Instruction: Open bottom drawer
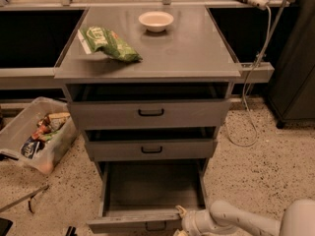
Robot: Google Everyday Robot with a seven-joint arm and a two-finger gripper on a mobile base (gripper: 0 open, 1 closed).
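The bottom drawer (147,191) of the grey metal cabinet stands pulled far out toward the camera, and its inside is bare. Its short front panel (128,223) lies at the lower edge of the view, with the small black bar handle (155,226) wholly in view. My gripper (180,219) is at the right end of that front panel, at the drawer's front right corner, on the end of my white arm (236,220), which comes in from the lower right. The mid-sized drawer (150,149) and the widest drawer (149,113) above are each slightly ajar.
On the cabinet top (197,53) lie a green snack bag (109,43) and a white bowl (156,20). A clear bin of snacks (34,134) stands on the speckled floor at the left. A white cable (248,117) hangs down at the right, next to a dark cabinet (295,82).
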